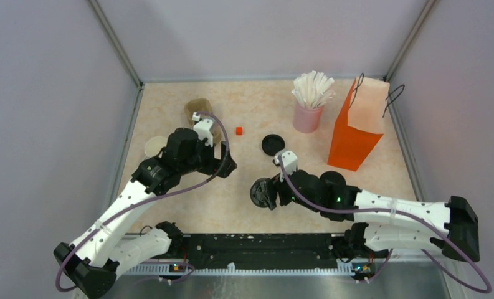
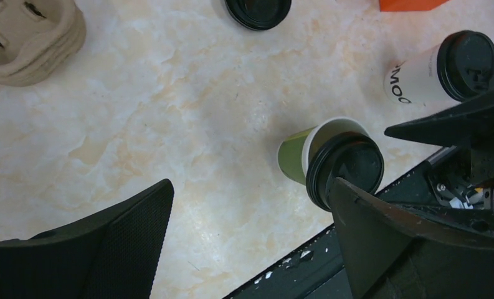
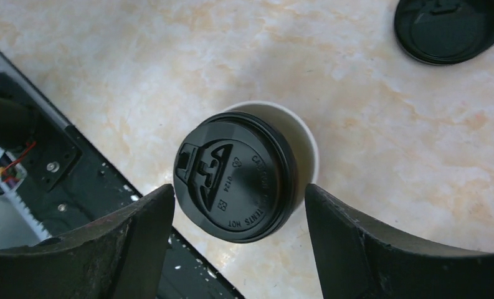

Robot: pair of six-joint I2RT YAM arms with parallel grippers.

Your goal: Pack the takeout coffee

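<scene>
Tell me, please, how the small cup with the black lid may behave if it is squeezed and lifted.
The lid sits off-centre and leaves part of the rim uncovered, so it is probably not snapped on and may slide off. The cup looks like thin paper, so a hard squeeze could dent it. It looks short, so tipping seems less likely.

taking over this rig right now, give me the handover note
left claw: open, empty.
right claw: open, just above the takeout coffee, not gripping yet.
coffee stands upright on the table, near side; its black lid sits askew, cup rim showing.
orange bag stands upright, far right.
done: nothing packed.
left: probably seat the lid, grasp the cup, put it in the bag.
</scene>
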